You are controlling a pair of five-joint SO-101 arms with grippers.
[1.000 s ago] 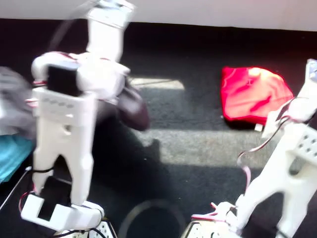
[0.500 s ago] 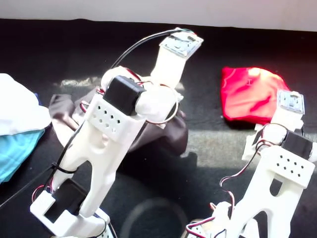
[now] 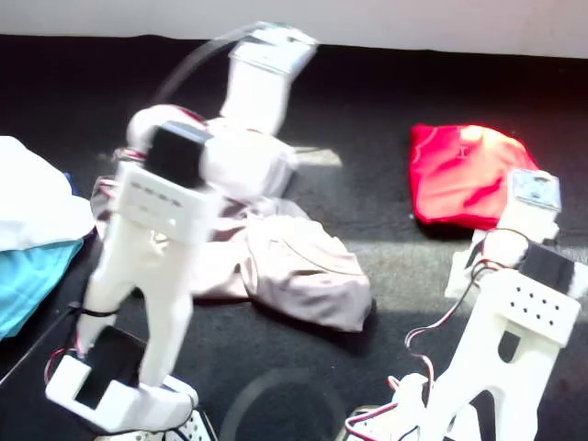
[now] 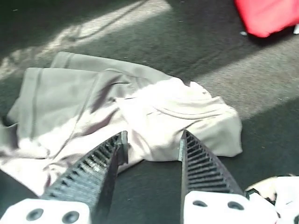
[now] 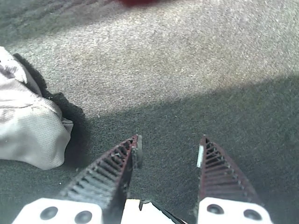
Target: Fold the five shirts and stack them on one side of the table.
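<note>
Since half a second ago the left arm point(image 3: 156, 248) has swung from leaning over the middle of the table point(image 3: 367, 73) back toward 8 o'clock. It now stands more upright, with its wrist up toward 12 o'clock. The right arm point(image 3: 514, 322) has hardly shifted and stands at 4 o'clock.

The grey shirt point(image 3: 303, 271) was dark, bunched and mostly hidden under the left arm. It now lies uncovered and crumpled near the centre of the table. One rumpled lobe reaches toward 5 o'clock and the rest is tucked behind the left arm toward 9 o'clock. It is not folded.

The folded red shirt point(image 3: 469, 175) sits at 2 o'clock where it was, well apart from the grey one. At 9 o'clock a white shirt point(image 3: 32, 207) lies on top of a teal shirt point(image 3: 28, 276) at the table's edge, both unchanged.

In the left wrist view the left gripper point(image 4: 153, 137) hangs over the edge of the grey shirt point(image 4: 154, 112). Its jaws are spread wide and hold nothing. The red shirt point(image 4: 271, 16) shows far beyond it.

The right gripper point(image 5: 169, 142) is over bare table. Its jaws are also wide apart and empty, and a corner of the grey shirt point(image 5: 28, 130) lies near it without touching.
</note>
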